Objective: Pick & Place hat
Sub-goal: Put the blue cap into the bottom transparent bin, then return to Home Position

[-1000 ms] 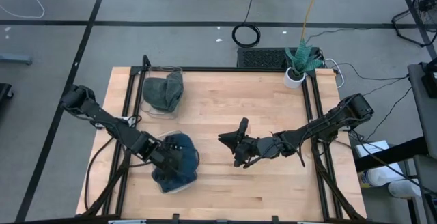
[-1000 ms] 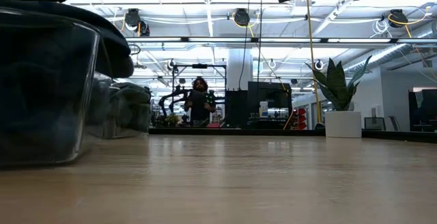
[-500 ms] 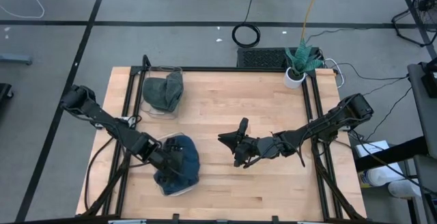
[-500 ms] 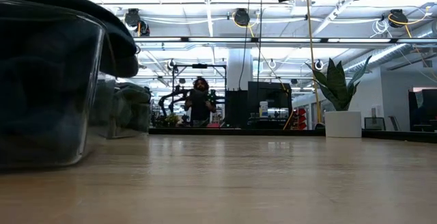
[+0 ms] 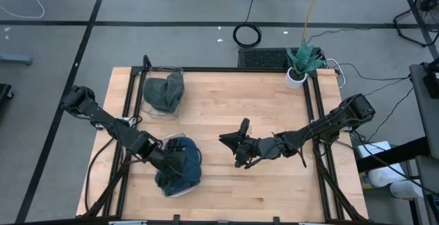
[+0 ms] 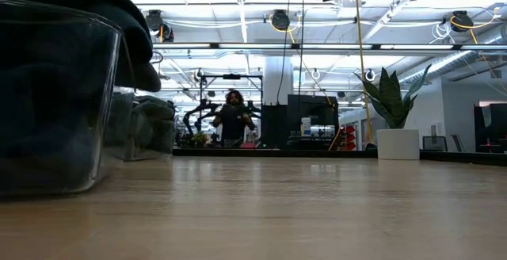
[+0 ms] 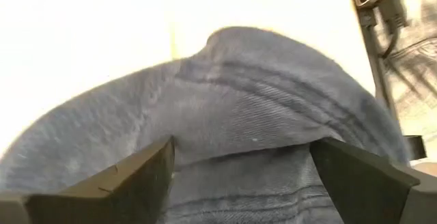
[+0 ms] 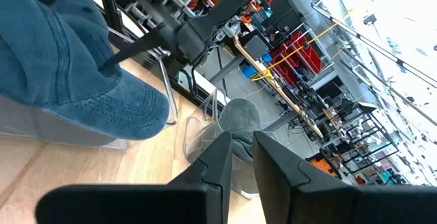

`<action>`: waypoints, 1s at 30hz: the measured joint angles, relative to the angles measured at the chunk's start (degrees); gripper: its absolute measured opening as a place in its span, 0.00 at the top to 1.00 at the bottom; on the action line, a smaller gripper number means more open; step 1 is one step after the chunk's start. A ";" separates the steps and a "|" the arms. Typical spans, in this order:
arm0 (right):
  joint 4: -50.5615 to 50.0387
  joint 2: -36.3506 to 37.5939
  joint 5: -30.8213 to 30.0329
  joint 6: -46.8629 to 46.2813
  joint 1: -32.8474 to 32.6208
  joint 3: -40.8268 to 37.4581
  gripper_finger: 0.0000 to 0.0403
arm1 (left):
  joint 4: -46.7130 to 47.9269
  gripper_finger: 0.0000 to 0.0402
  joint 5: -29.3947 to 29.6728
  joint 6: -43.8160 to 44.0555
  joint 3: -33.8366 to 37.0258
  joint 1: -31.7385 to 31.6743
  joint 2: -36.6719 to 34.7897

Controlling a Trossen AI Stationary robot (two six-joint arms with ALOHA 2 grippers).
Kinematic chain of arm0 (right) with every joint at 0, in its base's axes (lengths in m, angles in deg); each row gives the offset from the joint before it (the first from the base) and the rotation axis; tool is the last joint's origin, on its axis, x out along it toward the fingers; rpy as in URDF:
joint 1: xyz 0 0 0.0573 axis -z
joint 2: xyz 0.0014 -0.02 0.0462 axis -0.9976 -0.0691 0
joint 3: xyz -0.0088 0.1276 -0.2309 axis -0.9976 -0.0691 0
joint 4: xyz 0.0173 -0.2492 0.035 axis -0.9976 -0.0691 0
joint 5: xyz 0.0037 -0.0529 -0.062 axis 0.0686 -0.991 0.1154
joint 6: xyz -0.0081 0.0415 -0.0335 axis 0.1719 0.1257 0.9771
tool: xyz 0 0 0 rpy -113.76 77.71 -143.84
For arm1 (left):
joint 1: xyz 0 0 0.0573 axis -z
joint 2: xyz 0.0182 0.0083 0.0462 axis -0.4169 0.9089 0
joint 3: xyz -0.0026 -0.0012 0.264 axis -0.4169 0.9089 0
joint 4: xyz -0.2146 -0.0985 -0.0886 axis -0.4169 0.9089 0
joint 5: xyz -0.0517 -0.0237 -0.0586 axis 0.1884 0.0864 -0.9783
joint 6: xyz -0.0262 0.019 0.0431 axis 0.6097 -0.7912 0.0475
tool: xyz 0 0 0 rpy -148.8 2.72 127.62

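A blue denim hat (image 5: 182, 164) sits bunched in a clear container (image 5: 171, 189) near the table's near-left corner. In the low view the hat (image 6: 119, 30) bulges over the container's wall (image 6: 55, 117). My left gripper (image 5: 167, 162) is at the hat's left side and open. In its wrist view (image 7: 239, 176) the two fingers stand wide apart with the hat's crown (image 7: 259, 101) between them. My right gripper (image 5: 236, 146) hovers shut above mid-table, touching nothing, and its wrist view (image 8: 240, 162) looks toward the blue hat (image 8: 61, 67). My left gripper has its open fingers (image 7: 136, 176) on either side of the blue hat's crown (image 7: 205, 142), coming slanting from the table's left. The hat rests in its container. Whether the fingers touch the cloth, I cannot tell.
A second clear container (image 5: 152, 108) at the far left holds a grey-green hat (image 5: 164, 91). A potted plant (image 5: 300, 64) stands at the far right corner. Bare wood lies between the two arms. A person (image 6: 232, 117) stands far off in the room behind.
The blue hat has shifted a little in its container, with its bulk now higher above the rim in the low view. The container's wall has slid slightly across the table. My left gripper has nudged slightly toward the near edge with the hat.
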 joint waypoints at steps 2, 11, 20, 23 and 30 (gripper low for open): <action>0.00 0.00 -0.02 -0.05 0.01 0.00 0.88 | 1.81 0.13 0.39 -1.57 -2.34 0.00 -0.02; -1.95 2.02 0.03 -9.74 -0.01 0.02 0.88 | 7.94 0.13 6.50 -6.60 -16.69 -0.02 -0.11; -10.72 9.04 0.82 -18.45 -0.01 0.07 0.88 | 9.75 0.13 7.99 -16.65 -27.79 -0.01 -0.90; -15.45 12.08 4.32 -22.42 -0.01 0.07 0.88 | 10.09 0.13 12.35 -19.40 -27.82 0.68 -4.52; -22.99 20.49 7.21 -24.07 -0.04 0.02 0.88 | 2.41 0.13 23.81 -22.44 -12.91 -0.67 -25.35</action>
